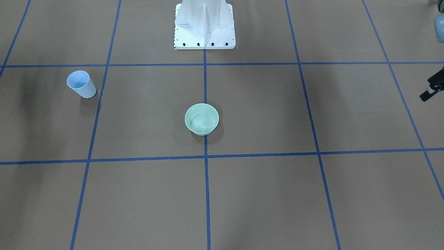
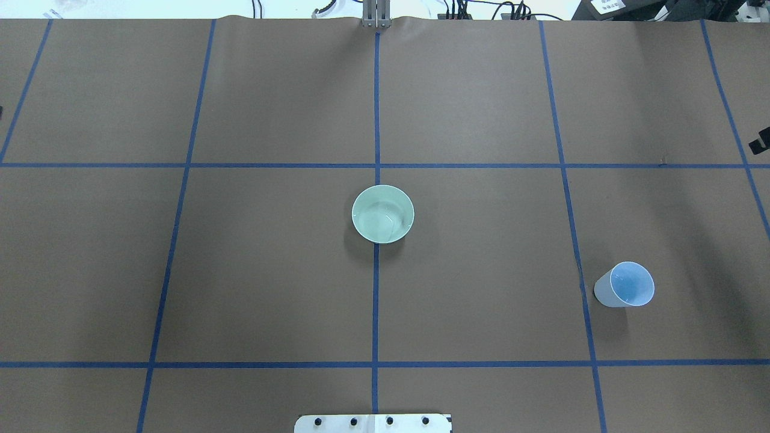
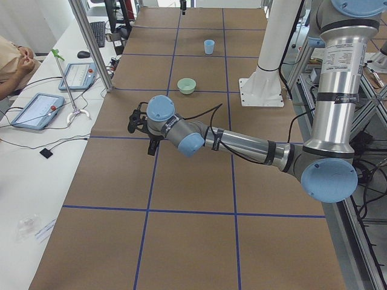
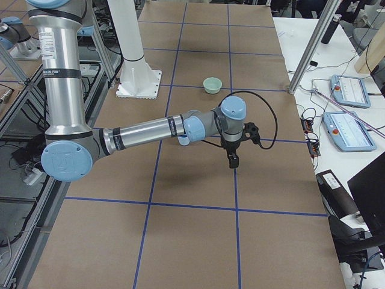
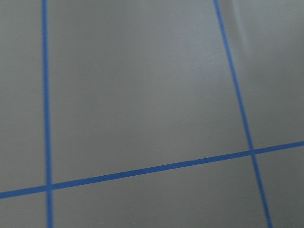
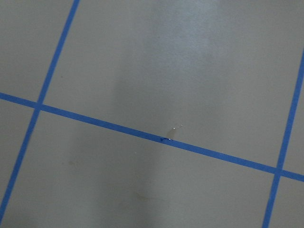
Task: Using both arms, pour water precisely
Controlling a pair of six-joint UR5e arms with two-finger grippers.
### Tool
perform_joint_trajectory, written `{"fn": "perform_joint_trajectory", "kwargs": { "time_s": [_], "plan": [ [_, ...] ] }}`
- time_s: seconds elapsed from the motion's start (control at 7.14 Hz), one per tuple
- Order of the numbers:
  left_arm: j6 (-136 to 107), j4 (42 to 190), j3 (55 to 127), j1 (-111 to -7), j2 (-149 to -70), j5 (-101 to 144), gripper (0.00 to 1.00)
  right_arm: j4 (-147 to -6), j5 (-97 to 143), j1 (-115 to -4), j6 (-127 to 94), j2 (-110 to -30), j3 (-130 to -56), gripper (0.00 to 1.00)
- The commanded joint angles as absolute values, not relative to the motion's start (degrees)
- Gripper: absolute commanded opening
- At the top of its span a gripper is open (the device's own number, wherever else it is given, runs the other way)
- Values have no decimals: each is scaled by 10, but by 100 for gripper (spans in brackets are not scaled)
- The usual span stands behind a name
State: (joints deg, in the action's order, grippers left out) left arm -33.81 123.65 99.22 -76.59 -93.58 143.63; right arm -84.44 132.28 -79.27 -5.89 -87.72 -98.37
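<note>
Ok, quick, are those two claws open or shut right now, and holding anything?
Left gripper: open or shut cannot be told, too small or cropped in every view; holding nothing.
Right gripper: open or shut cannot be told, for the same reason; holding nothing.

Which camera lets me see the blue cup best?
The overhead exterior view: the blue cup is big, unblocked, open mouth facing up. Front-facing shows it nearly as well; exterior left shows it tiny; exterior right barely, if at all, behind the right arm; wrist cameras show only table.

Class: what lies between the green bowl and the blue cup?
In the overhead view, only bare brown table lies between the green bowl and the blue cup, crossed by one blue tape line beside the cup.
</note>
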Motion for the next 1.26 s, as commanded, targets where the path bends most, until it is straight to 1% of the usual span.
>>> {"fn": "perform_joint_trajectory", "kwargs": {
  "time_s": [0.0,0.28,0.42,0.7,0.98,1.12],
  "plan": [
    [-507,1335,996,-674,-959,1413,100,-845,1318,-841,-2,-890,-935,100],
    [-568,1330,993,-567,-1003,1328,100,-845,1318,-867,53,-903,-928,100],
    [-604,1285,994,-527,-1043,1284,100,-839,1317,-875,53,-910,-928,100],
    [-674,1163,992,-429,-1137,1180,100,-838,1317,-876,53,-912,-928,100],
    [-723,1018,983,-354,-1245,1113,100,-838,1318,-877,53,-914,-928,100],
    [-764,1000,944,-319,-1299,1081,100,-838,1319,-878,52,-914,-928,100]
  ]
}}
